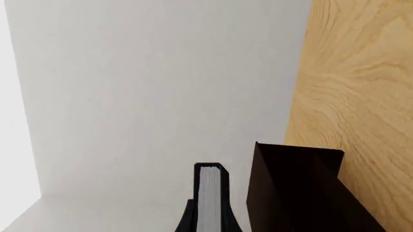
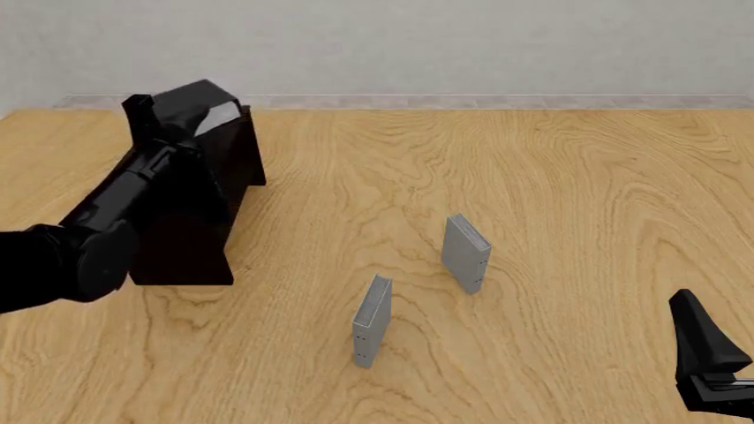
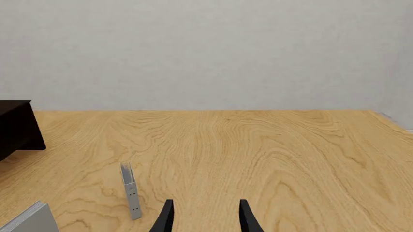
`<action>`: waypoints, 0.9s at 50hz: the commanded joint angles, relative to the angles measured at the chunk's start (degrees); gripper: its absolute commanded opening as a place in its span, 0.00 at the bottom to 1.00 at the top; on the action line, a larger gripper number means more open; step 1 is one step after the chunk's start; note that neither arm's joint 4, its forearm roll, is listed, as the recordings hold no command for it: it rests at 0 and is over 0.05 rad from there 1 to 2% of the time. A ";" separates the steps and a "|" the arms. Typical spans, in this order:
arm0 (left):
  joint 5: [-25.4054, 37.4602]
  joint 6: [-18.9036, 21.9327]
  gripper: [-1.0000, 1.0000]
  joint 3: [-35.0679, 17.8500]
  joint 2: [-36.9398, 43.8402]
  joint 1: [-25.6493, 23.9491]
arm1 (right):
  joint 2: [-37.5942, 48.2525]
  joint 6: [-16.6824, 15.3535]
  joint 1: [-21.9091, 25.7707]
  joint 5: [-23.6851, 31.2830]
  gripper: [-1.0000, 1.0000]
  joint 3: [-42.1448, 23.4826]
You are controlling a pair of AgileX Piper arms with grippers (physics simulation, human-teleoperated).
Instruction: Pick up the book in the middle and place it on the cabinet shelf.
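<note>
Thick dark navy-black hardcover book (image 1: pixel 210 198), white page edge outward, no legible title or label; clamped between the left gripper's (image 1: pixel 208 220) fingers, raised over the far-left table by the top of the long very dark brown wooden cabinet (image 2: pixel 224 177). Cabinet's inner shelf not discernible. Light wood-grain table (image 2: pixel 566 177): two thin light-grey books, one upright at centre (image 2: pixel 465 253), one nearer (image 2: pixel 371 320), well apart. Right gripper (image 3: pixel 205 218) near right, fingers parted, holding nothing.
</note>
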 commanded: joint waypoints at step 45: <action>-1.49 3.79 1.00 -2.18 2.43 3.79 | 0.01 0.00 -0.01 0.00 1.00 0.00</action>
